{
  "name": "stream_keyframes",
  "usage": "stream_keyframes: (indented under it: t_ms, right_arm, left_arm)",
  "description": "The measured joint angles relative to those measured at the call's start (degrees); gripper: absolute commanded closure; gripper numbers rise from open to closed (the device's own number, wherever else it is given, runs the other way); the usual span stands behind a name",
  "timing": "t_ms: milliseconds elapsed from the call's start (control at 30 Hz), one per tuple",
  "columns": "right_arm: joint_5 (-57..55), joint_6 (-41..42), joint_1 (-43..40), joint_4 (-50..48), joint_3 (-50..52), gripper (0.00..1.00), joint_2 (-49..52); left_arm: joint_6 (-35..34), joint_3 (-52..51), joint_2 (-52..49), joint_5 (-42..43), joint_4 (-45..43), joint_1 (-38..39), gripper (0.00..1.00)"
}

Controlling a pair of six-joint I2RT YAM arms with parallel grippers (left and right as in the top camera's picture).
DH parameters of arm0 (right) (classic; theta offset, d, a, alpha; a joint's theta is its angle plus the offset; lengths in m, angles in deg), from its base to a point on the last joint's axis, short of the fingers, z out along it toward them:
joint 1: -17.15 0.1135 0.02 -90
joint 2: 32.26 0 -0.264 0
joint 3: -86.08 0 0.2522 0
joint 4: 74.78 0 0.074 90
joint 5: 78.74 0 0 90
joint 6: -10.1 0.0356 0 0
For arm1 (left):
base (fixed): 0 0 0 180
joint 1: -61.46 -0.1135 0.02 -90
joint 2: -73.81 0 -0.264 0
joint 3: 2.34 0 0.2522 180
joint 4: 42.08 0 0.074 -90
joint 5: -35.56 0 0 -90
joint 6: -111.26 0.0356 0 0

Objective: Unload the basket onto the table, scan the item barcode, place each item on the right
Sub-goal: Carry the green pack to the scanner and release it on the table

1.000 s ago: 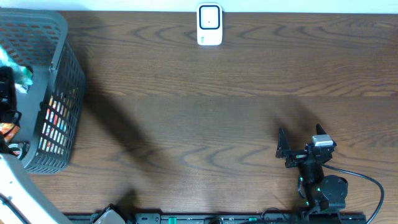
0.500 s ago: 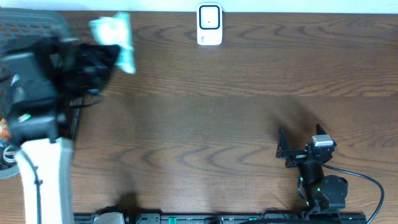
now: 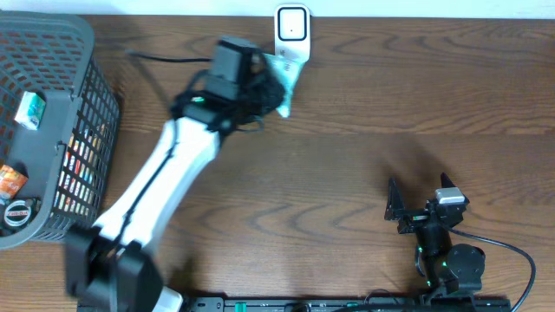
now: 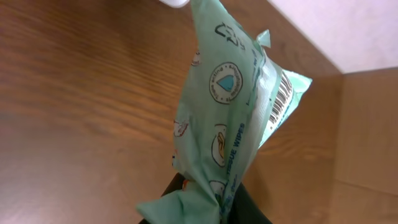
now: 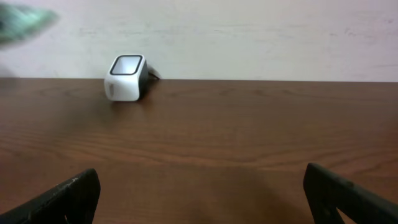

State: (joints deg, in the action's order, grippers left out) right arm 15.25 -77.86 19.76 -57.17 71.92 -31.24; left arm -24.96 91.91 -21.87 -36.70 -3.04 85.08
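Left claw (image 3: 264, 85) is clamped on the wipes (image 4: 230, 112) by the table's (image 3: 347, 156) far edge; tilt the barcode (image 4: 280, 102) square at the scanner (image 3: 292, 35). Right claw (image 3: 419, 195) sits spread apart.

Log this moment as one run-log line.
left gripper: shut on wipes pack | wipes pack: held up next to scanner | right gripper: open, empty, near table edge

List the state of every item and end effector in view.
Scanner: upright at the far edge of the table.
Basket: upright, holding items.
Wipes pack: held off the table, close by the scanner, barcode showing.
Left end effector: shut on the wipes pack.
Right end effector: open, empty.
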Motion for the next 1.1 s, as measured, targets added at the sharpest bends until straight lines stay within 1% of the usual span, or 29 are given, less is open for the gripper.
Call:
stream_keyframes:
  t_ms: [100,300,333,400,467,500,567,633,767,933,1033,1100]
  right_arm:
    - [0.0,0.0,0.0,0.0,0.0,0.01,0.0]
    - [0.0,0.0,0.0,0.0,0.0,0.01,0.0]
    - [0.0,0.0,0.0,0.0,0.0,0.01,0.0]
    - [0.0,0.0,0.0,0.0,0.0,0.01,0.0]
    - [0.0,0.0,0.0,0.0,0.0,0.01,0.0]
    - [0.0,0.0,0.0,0.0,0.0,0.01,0.0]
    - [0.0,0.0,0.0,0.0,0.0,0.01,0.0]
    - [0.0,0.0,0.0,0.0,0.0,0.01,0.0]
    - [0.0,0.0,0.0,0.0,0.0,0.01,0.0]
    - [0.0,0.0,0.0,0.0,0.0,0.01,0.0]
    - [0.0,0.0,0.0,0.0,0.0,0.01,0.0]
    - [0.0,0.0,0.0,0.0,0.0,0.01,0.0]
  left_arm:
    - [-0.7,0.0,-5.7,-0.9,-4.5,2.6,0.92]
    - [-5.8,0.0,-14.8,-1.7,-10.5,6.4,0.91]
    - [-6.4,0.0,-16.0,-1.7,-11.4,7.0,0.87]
    - [-7.0,0.0,-17.8,-1.8,-13.4,8.2,0.83]
    - [-7.7,0.0,-19.4,-1.9,-15.4,9.5,0.59]
    - [-8.1,0.0,-19.9,-1.9,-16.1,10.0,0.49]
    - [-8.2,0.0,-20.6,-1.8,-17.4,11.0,0.47]
    - [-8.1,0.0,-20.7,-1.6,-19.1,11.5,0.40]
    - [-7.7,0.0,-20.7,1.0,-22.8,10.8,0.38]
    - [-5.6,0.0,-18.6,5.5,-23.2,8.1,0.38]
    - [-2.2,0.0,-13.9,7.2,-21.9,5.6,0.38]
    - [2.8,0.0,-8.0,7.9,-20.0,3.1,0.38]
